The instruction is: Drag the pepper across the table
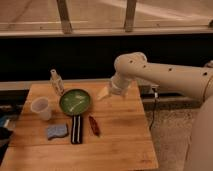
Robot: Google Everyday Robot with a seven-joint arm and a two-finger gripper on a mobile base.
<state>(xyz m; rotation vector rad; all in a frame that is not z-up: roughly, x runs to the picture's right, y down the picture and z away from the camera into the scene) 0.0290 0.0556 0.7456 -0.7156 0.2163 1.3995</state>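
Observation:
The pepper is a small slim dark red piece lying on the wooden table, just right of a black striped strip and below the green pan. My gripper hangs at the end of the white arm above the table's back right, to the right of the pan. It is up and to the right of the pepper and apart from it.
A small clear bottle stands at the back left. A translucent cup stands at the left. A blue sponge lies left of the strip. The table's right edge drops to a speckled floor, where a cable hangs.

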